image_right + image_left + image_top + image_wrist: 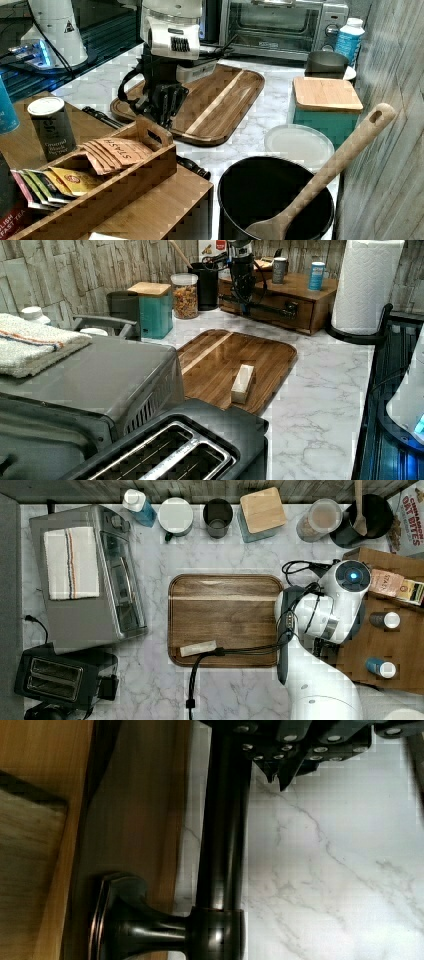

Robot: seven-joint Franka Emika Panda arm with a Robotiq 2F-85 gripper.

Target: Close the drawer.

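Observation:
The drawer (280, 309) is a medium-brown wooden front under the cabinet top, standing close to the cabinet body. Its long black bar handle (284, 630) (257, 305) (222, 820) runs across the front on two posts. My gripper (277, 777) (243, 294) (162, 115) hangs just on the counter side of the bar, fingers together with nothing between them. In the wrist view the fingertips (286, 772) sit right beside the bar; contact cannot be told. The arm's white wrist (345, 595) hides the drawer's top in the top view.
A dark rounded tray (225, 592) holding a small pale block (197, 648) lies on the marble just beyond the handle, with a black cable (240, 652) across it. Bottles (385, 620) and a tea box (100, 165) stand on the cabinet top. Jars line the back wall.

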